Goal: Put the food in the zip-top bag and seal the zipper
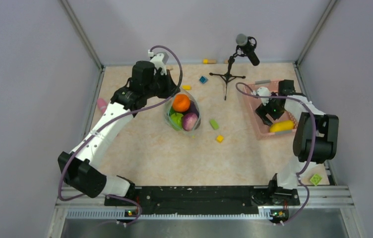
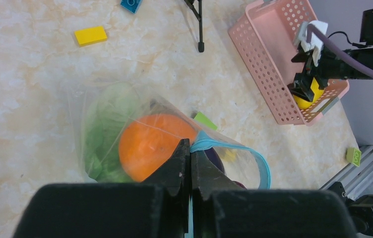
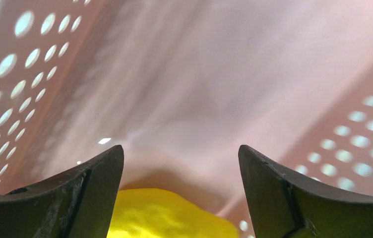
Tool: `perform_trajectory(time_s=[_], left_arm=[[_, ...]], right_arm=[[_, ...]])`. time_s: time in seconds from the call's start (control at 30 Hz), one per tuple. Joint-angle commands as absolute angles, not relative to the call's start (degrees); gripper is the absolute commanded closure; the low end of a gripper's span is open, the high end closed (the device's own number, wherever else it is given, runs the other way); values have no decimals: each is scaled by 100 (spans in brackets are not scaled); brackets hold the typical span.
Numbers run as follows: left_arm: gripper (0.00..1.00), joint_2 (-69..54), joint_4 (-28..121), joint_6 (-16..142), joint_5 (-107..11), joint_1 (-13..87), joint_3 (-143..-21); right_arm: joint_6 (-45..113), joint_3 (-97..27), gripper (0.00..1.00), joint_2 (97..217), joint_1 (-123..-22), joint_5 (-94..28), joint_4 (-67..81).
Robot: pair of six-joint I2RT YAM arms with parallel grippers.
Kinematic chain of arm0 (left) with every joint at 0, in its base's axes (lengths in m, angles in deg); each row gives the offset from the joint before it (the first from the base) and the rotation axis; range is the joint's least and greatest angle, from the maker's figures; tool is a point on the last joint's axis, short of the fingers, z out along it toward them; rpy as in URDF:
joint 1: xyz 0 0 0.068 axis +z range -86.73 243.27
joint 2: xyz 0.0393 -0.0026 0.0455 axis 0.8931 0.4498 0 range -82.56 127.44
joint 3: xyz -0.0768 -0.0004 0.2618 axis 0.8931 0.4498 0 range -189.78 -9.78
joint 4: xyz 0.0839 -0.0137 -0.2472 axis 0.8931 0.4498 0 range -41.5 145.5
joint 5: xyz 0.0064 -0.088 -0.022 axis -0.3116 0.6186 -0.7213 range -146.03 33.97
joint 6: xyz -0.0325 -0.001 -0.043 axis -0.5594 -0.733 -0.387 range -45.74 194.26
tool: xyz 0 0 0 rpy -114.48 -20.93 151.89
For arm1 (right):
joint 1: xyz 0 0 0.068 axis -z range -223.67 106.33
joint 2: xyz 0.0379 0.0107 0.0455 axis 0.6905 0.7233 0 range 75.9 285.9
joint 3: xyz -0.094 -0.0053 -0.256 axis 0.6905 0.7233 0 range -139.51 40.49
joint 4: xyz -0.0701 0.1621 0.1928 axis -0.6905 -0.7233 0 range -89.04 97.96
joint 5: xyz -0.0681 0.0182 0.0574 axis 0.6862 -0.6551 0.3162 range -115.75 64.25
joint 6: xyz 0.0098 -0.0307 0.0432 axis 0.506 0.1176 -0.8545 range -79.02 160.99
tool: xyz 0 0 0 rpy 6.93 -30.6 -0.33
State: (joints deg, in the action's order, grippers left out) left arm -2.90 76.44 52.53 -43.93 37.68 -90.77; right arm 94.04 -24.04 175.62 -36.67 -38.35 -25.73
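While left gripper (image 2: 190, 166) pinches zipper (image 2: 255, 154), right gripper (image 3: 180, 151) spread above food (image 3: 169, 215)

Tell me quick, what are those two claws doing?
Left gripper: closed, pinching the zip-top bag at its zipper.
Right gripper: open, over the yellow food in the pink basket.

You see a beige marbled tabletop (image 1: 140, 148) spreading beneath and ahead of the left fingers (image 2: 179, 163). Plain lavender-grey walls (image 1: 26, 74) enclose it on three sides, meeting at slim metal corner posts (image 1: 82, 34). A ribbed metal rail (image 1: 194, 214) edges the near side. Light is even and shadows are soft.
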Motion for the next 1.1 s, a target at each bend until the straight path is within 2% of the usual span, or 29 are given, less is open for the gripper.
perform_trajectory(time_s=[0.0, 0.17, 0.3, 0.43, 0.63, 0.9, 1.0, 1.07], left_arm=[[100, -384, 7399, 5269, -4227, 3776, -9355], [100, -409, 7295, 5316, -4183, 3777, -9292], [100, -364, 7136, 5294, -4082, 3777, -9284], [100, -239, 7050, 5308, -3752, 3786, -9345], [100, -240, 7060, 5387, -3688, 3781, -9282], [100, -201, 6980, 5535, -3753, 3789, -9283], [100, -130, 6975, 5569, -3731, 3799, -9328], [100, -82, 6970, 5576, -3705, 3811, -9329]], right_arm=[[9043, -2668, 15, 16712, -3656, -3763, -1874], [9499, -2759, 12, 16331, -3655, -4024, -2851], [8472, -2759, 13, 16266, -3648, -3076, -2941], [7655, -2506, 13, 16013, -3646, -2827, -2785], [9082, -2073, 11, 15683, -3646, -3153, -3079], [9258, -1837, 12, 15891, -3655, -3252, -3363], [9166, -1916, 13, 16269, -3655, -2945, -3548], [8995, -1935, 13, 16515, -3664, -2299, -3383]])
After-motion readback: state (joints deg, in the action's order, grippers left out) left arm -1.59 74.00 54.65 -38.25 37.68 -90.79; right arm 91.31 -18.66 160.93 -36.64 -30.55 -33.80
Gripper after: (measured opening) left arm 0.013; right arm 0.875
